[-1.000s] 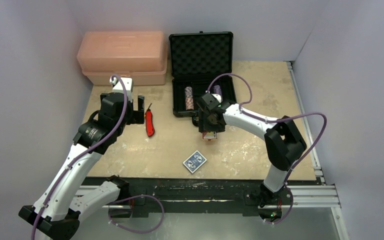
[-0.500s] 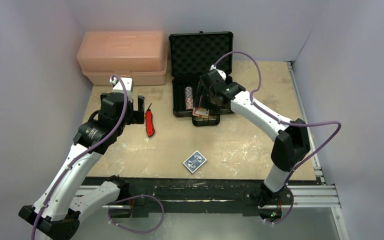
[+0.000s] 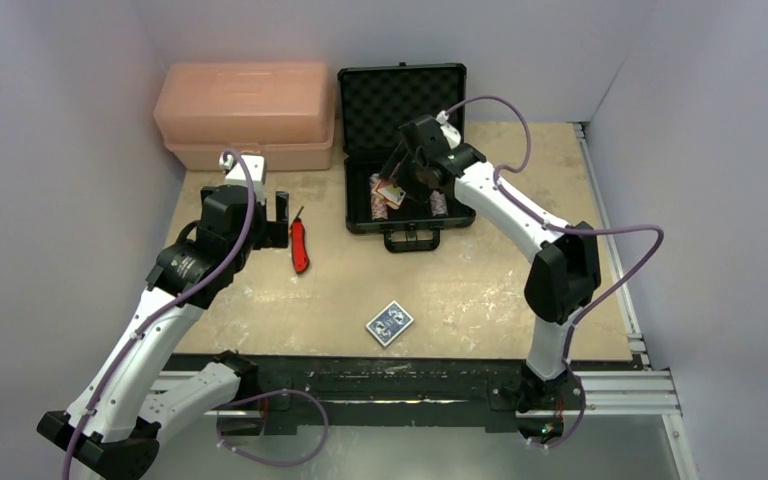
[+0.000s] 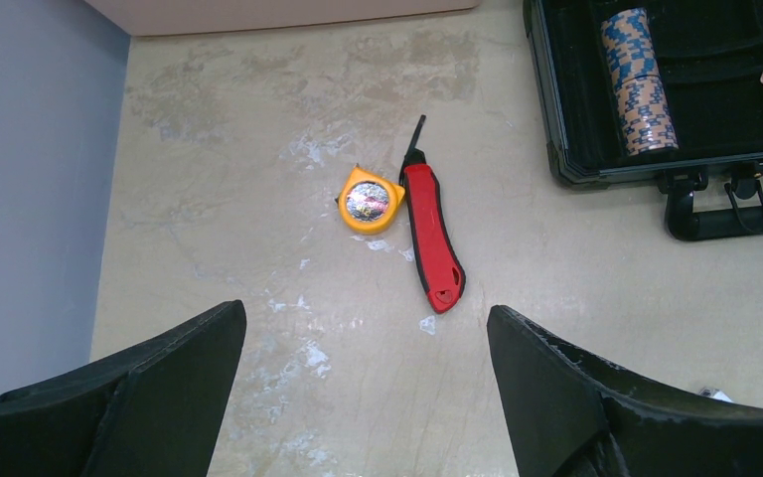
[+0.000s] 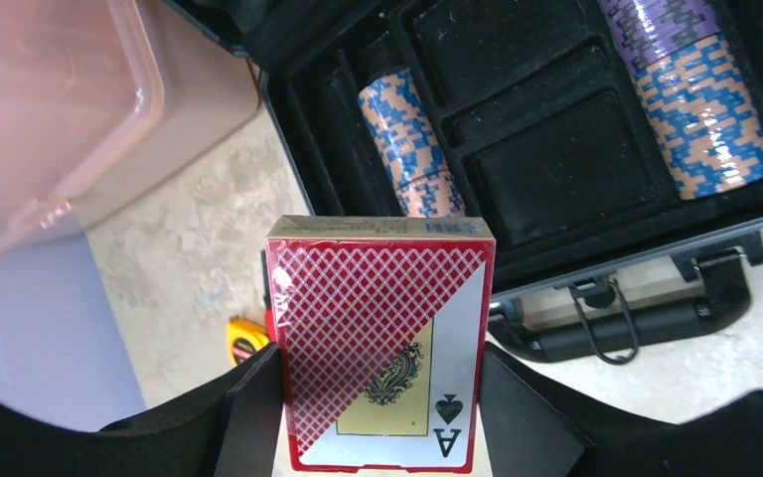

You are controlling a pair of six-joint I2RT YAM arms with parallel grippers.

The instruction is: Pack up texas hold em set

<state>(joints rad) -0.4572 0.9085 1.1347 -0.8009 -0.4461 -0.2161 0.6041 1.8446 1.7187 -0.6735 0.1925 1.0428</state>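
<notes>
The black briefcase (image 3: 401,100) lies open at the back of the table, its handle (image 3: 410,242) toward me. Striped chip stacks (image 3: 378,203) (image 3: 438,203) sit in its tray, and the right wrist view shows them (image 5: 412,149) (image 5: 700,109) beside bare slots (image 5: 556,159). My right gripper (image 3: 396,190) (image 5: 378,368) is shut on the red card deck (image 5: 378,328), held above the tray's left half. The blue card deck (image 3: 389,323) lies flat near the front edge. My left gripper (image 3: 271,212) (image 4: 368,318) hangs open over bare table, left of the case.
A large pink toolbox (image 3: 245,112) stands at the back left, against the case. A red utility knife (image 3: 301,245) (image 4: 432,234) and a yellow tape measure (image 4: 370,199) lie between my left gripper and the case. Grey walls close in the left, back and right sides.
My right arm has carried the red deck from the table in front of the case back over its tray. The left arm has not moved.
</notes>
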